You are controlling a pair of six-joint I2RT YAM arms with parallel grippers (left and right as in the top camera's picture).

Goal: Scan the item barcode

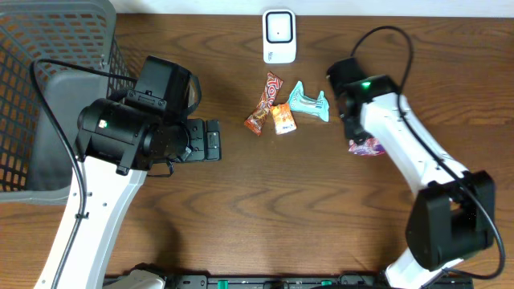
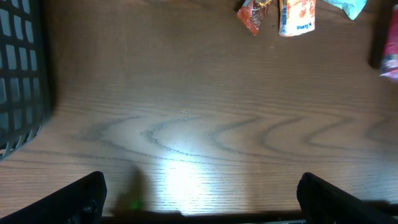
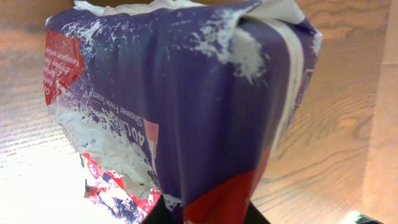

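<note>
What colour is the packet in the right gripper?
Packet: mostly purple, some red and white; right wrist view.

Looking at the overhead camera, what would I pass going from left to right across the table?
Grey basket → left gripper → brown candy wrapper → orange packet → teal packet → purple packet. The white scanner lies behind the wrappers and overlaps them sideways, so it is left out.

From overhead my right arm (image 1: 401, 144) covers most of the packet (image 1: 366, 148) — close up, its small print blurs; the basket (image 1: 56, 48) runs off-frame.
</note>
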